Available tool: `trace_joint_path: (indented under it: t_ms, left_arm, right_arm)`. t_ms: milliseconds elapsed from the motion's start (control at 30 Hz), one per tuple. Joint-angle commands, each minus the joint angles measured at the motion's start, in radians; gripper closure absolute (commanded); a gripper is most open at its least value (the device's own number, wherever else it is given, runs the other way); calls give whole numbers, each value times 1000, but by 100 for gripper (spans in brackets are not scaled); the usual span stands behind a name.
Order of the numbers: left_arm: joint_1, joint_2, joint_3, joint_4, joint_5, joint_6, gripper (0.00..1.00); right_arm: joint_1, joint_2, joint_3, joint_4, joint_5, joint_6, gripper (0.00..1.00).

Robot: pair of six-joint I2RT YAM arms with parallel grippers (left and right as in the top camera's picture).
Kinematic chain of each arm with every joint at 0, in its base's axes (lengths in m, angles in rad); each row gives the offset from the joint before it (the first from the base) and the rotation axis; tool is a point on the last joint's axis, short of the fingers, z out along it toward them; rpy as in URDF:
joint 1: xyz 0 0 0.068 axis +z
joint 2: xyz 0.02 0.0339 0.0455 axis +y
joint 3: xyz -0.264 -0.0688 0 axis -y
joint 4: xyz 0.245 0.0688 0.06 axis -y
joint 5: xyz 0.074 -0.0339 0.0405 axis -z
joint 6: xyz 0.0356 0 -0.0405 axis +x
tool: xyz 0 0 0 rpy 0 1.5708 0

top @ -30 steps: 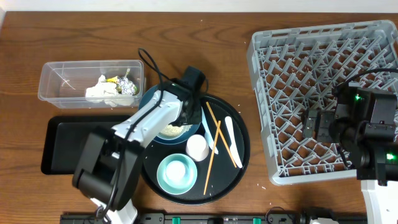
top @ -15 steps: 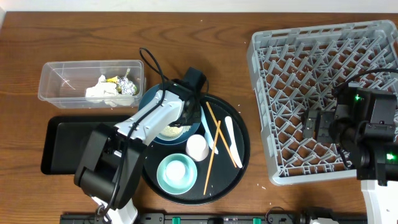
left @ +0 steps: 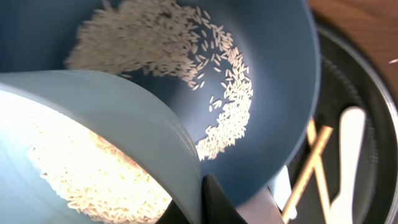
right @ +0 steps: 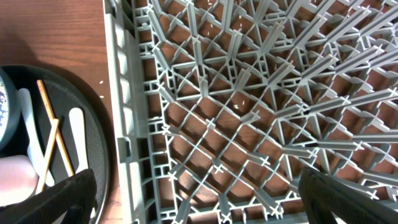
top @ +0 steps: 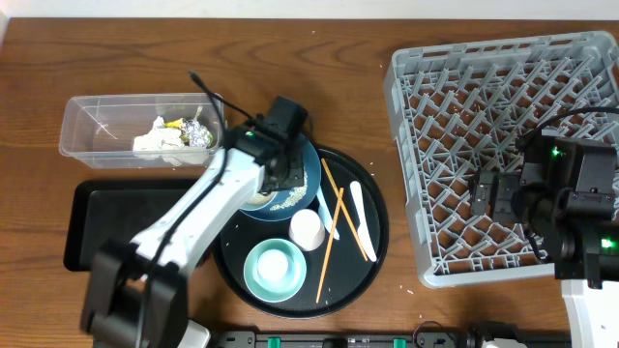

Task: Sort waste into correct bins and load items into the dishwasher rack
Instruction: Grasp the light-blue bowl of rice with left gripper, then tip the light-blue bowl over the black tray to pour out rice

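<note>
In the left wrist view my left gripper (left: 198,205) is shut on the rim of a light blue bowl (left: 124,130) that is tilted and holds white rice (left: 81,174). Behind it lies the dark-blue plate (left: 273,74) with loose rice grains (left: 230,118) scattered on it. From overhead, the left gripper (top: 276,172) hovers over the plate (top: 302,174) on the round black tray. My right gripper (top: 491,193) stands open above the dishwasher rack (top: 484,87), nothing between its fingers (right: 59,199). The clear tub (top: 92,121) holds tissue and wrappers.
The round black tray (top: 379,246) carries a teal bowl (top: 274,269) with a small cup inside, a pale cup (top: 307,229), two chopsticks (top: 336,217) and white utensils (top: 361,220). A shallow black rectangular tray (top: 97,227) lies left of it.
The left gripper shut on the bowl's rim, then raised and tipped the bowl, moving up and left over the plate. Rice now lies on the plate. The right arm is still.
</note>
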Motion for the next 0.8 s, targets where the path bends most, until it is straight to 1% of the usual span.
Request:
trace_joint_path:
  t_ms: [0, 167, 433, 567, 767]
  left_arm:
    - [29, -82, 23, -31, -9, 21, 94]
    - [91, -164, 23, -121, 10, 21, 94]
    - [236, -216, 19, -194, 172, 109, 94]
    - [343, -235, -11, -199, 288, 173, 94]
    - [532, -256, -61, -203, 502, 312, 94]
  right_arm:
    - [5, -4, 17, -1, -7, 6, 1]
    - [5, -4, 17, -4, -7, 6, 1]
    - [5, -4, 17, -8, -7, 6, 1]
    - [5, -4, 17, -10, -7, 6, 1]
    - [5, -4, 17, -14, -7, 6, 1]
